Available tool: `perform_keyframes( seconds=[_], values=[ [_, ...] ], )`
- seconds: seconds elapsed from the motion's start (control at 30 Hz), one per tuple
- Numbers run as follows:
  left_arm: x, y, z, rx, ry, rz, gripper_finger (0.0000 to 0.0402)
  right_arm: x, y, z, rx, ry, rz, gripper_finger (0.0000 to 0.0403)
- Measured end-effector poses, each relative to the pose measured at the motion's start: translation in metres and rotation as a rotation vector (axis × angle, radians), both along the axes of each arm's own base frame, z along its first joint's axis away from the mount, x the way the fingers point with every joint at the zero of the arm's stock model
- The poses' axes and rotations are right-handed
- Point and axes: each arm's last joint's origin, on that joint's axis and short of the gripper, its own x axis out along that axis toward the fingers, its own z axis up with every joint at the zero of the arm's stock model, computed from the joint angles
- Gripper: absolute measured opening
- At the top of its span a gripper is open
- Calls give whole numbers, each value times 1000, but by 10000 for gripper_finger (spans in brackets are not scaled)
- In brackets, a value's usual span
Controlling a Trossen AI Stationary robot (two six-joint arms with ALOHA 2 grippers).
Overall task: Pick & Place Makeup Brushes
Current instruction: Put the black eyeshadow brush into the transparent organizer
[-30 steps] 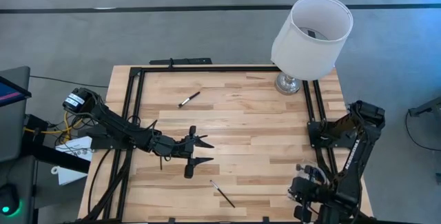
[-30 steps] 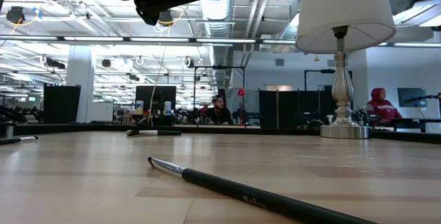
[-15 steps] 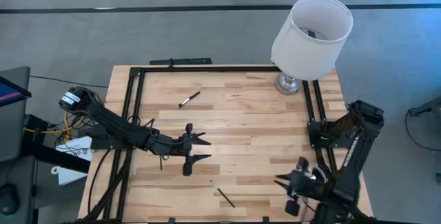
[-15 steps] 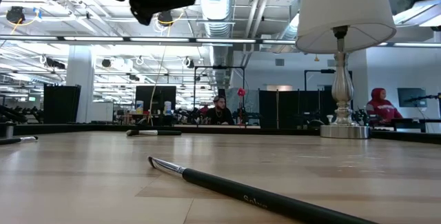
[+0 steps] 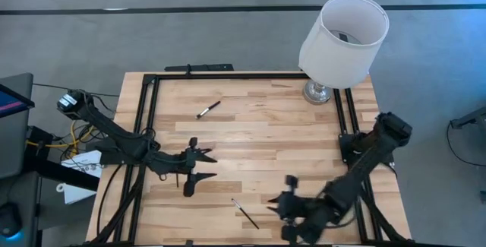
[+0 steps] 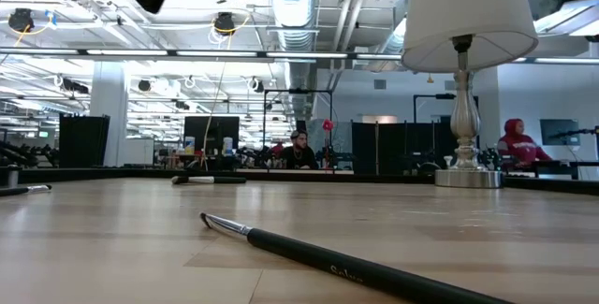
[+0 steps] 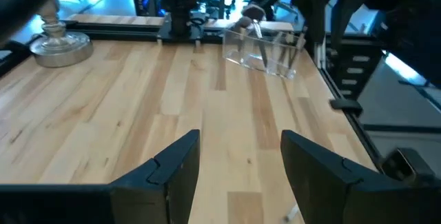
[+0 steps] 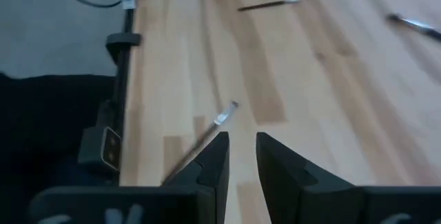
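Observation:
Three slim black-handled makeup brushes show in the high view, all lying flat on the wooden table: one near the far left, one by the near edge, one partly hidden under my left arm. The near one fills the low view's foreground. In the right wrist view it lies just ahead of my open right gripper, silver ferrule up front. That gripper hovers to the right of this brush. My left gripper is open over the table's left middle, holding nothing.
A white-shaded lamp stands at the far right corner. A clear holder sits on the table's right side. The right wrist view shows more brushes farther off. A black frame borders the table. People sit in the room behind.
My right arm has swung out from the near right corner toward the table's left along the near edge, ending beside the near brush. My left gripper has drawn back toward the left edge, still open. The brushes have not moved.

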Motion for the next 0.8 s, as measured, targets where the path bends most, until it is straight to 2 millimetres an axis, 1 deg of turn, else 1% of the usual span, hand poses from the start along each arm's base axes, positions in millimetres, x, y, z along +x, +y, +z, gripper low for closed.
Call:
perform_keyframes(
  seconds=[0.1, 0.17, 0.3, 0.43, 0.53, 0.63, 0.7, 0.8],
  values=[
    [-7, -7, 1, 3, 1, -26, 200, 27, -2, -17, 16, 5, 43, 66],
    [-11, -12, 2, -2, 0, -53, 200, 41, -5, -28, 32, 15, 58, 66],
    [-21, -23, 4, -23, -7, -112, 200, 67, -9, -49, 55, 101, 74, 66],
    [-33, -33, 9, -40, -22, -178, 200, 93, -5, -60, 59, 125, 90, 66],
    [-42, -37, 13, -54, -38, -215, 200, 108, -3, -68, 32, 160, 76, 67],
    [-48, -41, 15, -61, -46, -245, 200, 120, -2, -82, 14, 199, 53, 75],
    [-52, -44, 16, -61, -47, -264, 200, 128, -2, -92, 24, 212, 41, 84],
    [-54, -46, 16, -60, -47, -277, 200, 135, -1, -108, 38, 249, 25, 106]
  ],
)
